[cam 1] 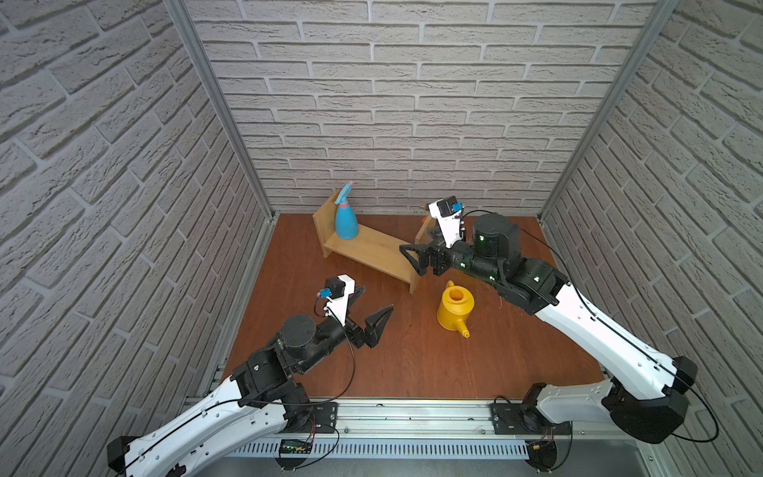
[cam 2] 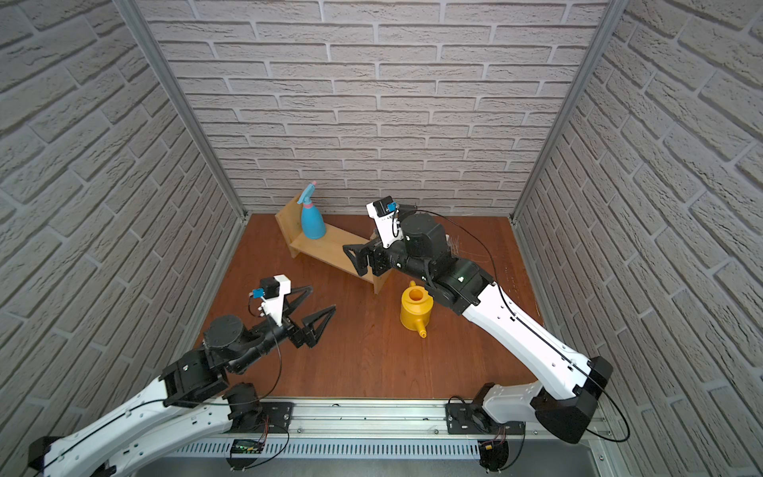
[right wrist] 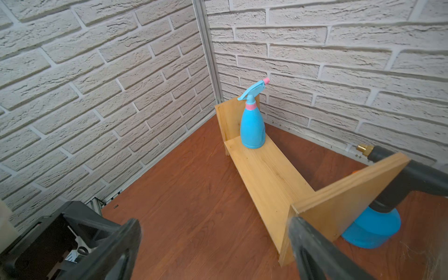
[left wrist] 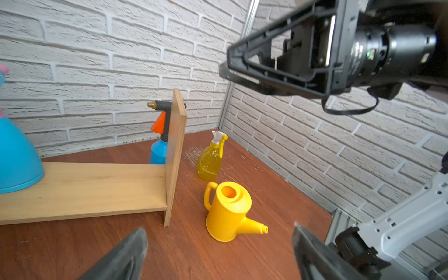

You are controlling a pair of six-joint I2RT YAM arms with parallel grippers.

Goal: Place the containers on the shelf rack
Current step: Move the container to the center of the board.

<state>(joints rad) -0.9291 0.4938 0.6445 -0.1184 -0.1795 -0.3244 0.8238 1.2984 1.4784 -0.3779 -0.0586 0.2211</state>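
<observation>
Because the right arm [cam 1: 598,330] covers the far corner in both top views, the yellow spray bottle [left wrist: 209,162] shows only in the left wrist view. The pump sprayer [left wrist: 158,152] is half hidden behind an end panel of the rack [cam 1: 367,252]. Both stand on the table [cam 1: 392,363].

There are four containers. One blue spray bottle [cam 1: 346,223] stands upright on the rack's board, and one watering can [cam 1: 454,309] sits on the table near the rack. The left gripper [cam 1: 376,298] and right gripper [cam 1: 410,259] are both spread wide and empty.

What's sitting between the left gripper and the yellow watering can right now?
Nothing: only bare brown tabletop separates the open left gripper from the yellow watering can. Both top views and the left wrist view show it.
</observation>
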